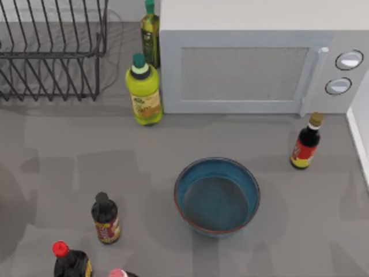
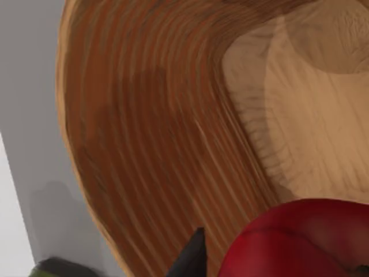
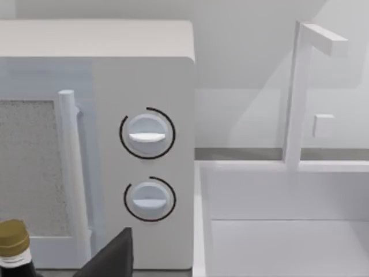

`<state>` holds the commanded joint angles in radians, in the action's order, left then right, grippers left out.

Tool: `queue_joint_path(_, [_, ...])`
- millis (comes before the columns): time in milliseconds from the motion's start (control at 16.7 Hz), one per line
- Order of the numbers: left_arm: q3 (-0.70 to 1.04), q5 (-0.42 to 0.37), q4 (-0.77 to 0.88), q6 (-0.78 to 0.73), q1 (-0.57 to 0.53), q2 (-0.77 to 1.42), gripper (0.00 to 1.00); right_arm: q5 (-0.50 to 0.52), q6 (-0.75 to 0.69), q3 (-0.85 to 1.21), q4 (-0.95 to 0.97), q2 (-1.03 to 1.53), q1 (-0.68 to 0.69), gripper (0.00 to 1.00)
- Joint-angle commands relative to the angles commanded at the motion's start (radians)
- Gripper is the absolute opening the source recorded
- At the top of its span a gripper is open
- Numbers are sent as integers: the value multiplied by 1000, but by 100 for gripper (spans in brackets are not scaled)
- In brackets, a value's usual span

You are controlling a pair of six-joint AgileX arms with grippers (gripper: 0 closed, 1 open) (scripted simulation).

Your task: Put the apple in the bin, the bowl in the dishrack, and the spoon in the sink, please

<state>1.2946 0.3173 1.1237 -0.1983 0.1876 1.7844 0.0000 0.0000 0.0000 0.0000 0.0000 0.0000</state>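
Apple (image 2: 300, 239) w/ left gripper over wooden vessel (image 2: 173, 127): jaws' state can't tell.
Bowl (image 1: 217, 196) mid-bench: prob. heavy, slick, breakable; grip at rim. Right jaws: can't tell.

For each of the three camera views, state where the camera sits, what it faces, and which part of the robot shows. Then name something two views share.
Top view: above the table, looking down on the bowl, dishrack, microwave and bottles.
Left wrist view: on the left arm, close over a wooden vessel and the apple; a dark fingertip shows.
Right wrist view: on the right arm, facing the microwave's dials and sink; a dark fingertip shows.
Shared: top and right wrist views both show the microwave and the gold-capped bottle.
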Motion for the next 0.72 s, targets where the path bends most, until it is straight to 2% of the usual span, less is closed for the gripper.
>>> queue_joint_path(120, [0,0,0,0,0,0,0,0,0,0,0,0,0,100])
queue_joint_path(720, [0,0,0,0,0,0,75,0,0,0,0,0,0,100])
